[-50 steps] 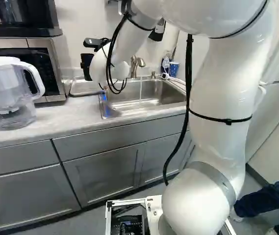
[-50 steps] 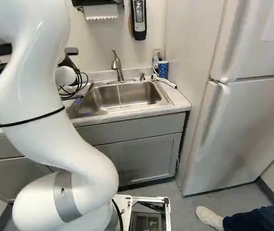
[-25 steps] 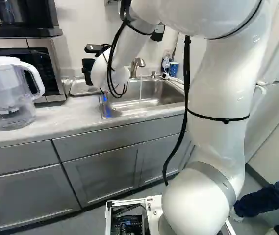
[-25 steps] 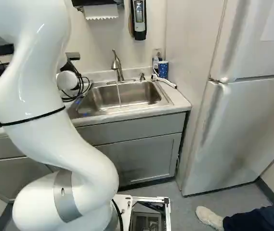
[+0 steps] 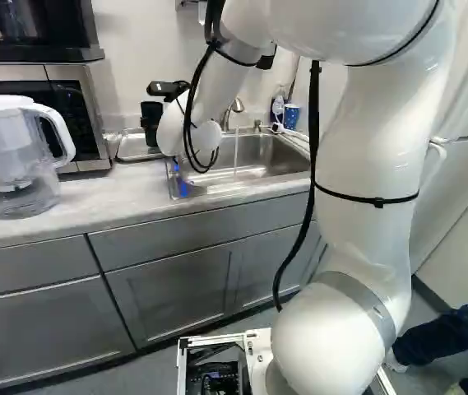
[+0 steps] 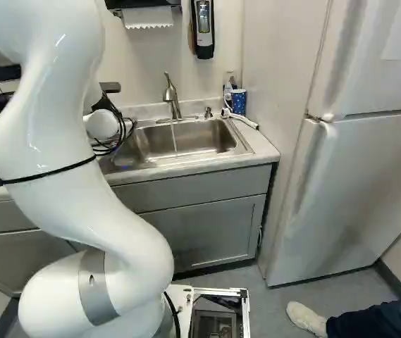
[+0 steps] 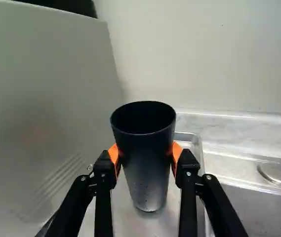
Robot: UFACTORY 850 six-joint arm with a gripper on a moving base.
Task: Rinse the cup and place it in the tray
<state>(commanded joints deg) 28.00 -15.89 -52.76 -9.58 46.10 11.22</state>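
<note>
The tool (image 7: pixel 145 154) holds the cup (image 7: pixel 147 173) between its 2 orange pads, mouth up and over the tray (image 7: pixel 166 224) – likely needing only lowering, though any remaining gap is unclear.

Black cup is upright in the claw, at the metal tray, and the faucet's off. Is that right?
Not quite: the faucet is running, not off. The right base view shows a thin stream of water falling into the sink. The rest holds: the black cup is upright in the claw, at the metal tray.
</note>
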